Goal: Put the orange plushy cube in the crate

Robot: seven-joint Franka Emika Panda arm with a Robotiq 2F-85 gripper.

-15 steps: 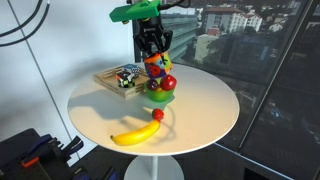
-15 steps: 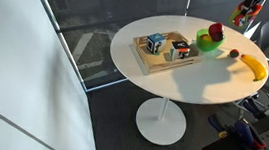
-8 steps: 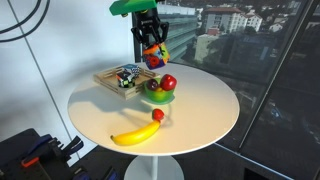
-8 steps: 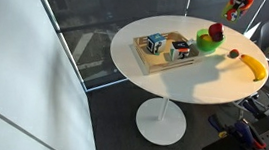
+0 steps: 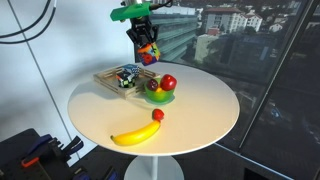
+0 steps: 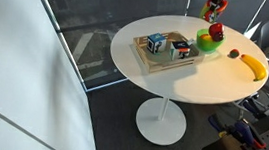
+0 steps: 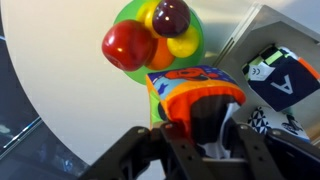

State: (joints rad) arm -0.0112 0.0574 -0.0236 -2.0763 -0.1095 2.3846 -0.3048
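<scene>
The hand (image 5: 148,48) grips soft orange-red plushy cube (image 5: 150,56) aloft; shallow light wooden crate (image 5: 104,76) lies at its 8 o'clock, lower down.

Claw (image 5: 147,44) high, pointing down, clamped on orange plushy cube (image 5: 150,54).

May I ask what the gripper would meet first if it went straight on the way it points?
Probably the green bowl of fruit, or the table beside it. The gripper, shut on the orange plushy cube, points down near the bowl's rim, but depth is unclear.
</scene>
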